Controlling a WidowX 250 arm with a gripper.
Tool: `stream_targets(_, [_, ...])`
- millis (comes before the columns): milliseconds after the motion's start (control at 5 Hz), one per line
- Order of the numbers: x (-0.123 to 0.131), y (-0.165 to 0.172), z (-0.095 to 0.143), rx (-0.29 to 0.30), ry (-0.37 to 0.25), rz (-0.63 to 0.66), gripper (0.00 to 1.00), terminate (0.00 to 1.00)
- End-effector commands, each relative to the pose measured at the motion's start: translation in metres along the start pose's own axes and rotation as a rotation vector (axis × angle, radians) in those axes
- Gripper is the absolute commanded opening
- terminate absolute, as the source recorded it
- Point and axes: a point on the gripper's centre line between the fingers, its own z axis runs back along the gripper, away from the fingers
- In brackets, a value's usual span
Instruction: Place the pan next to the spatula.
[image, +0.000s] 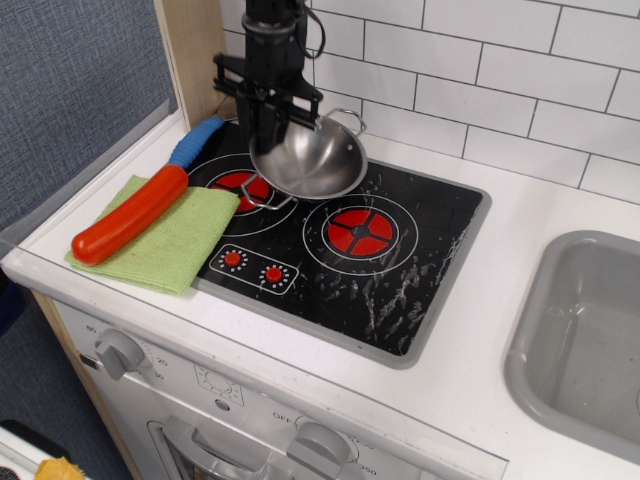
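The small shiny steel pan (312, 162) hangs tilted just above the black stovetop, between the left burner (240, 187) and the right burner (361, 230). One wire loop handle shows at its far right rim. My black gripper (270, 125) comes down from above and is shut on the pan's left rim. The spatula (140, 205), with a red handle and a blue section, lies to the left on a green cloth (170, 240). Its far tip is hidden behind the gripper. The pan is a short way right of the spatula.
The stovetop (400, 290) has two red knobs (250, 266) at its front left. A grey sink (590, 340) is at the right. A wooden post (195, 60) and a white tiled wall stand behind. The counter's front edge drops to oven dials.
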Motion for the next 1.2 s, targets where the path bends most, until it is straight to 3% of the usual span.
stream_targets(0, [0.003, 0.005, 0.039, 0.030, -0.097, -0.035, 1.00, 0.00])
stream_targets(200, [-0.003, -0.001, 0.069, 0.048, -0.175, -0.063, 1.00, 0.00])
stream_targets(800, [-0.015, -0.014, 0.072, 0.007, -0.183, -0.117, 1.00, 0.00])
stream_targets(1000, [-0.015, -0.014, 0.072, 0.007, -0.183, -0.117, 1.00, 1.00])
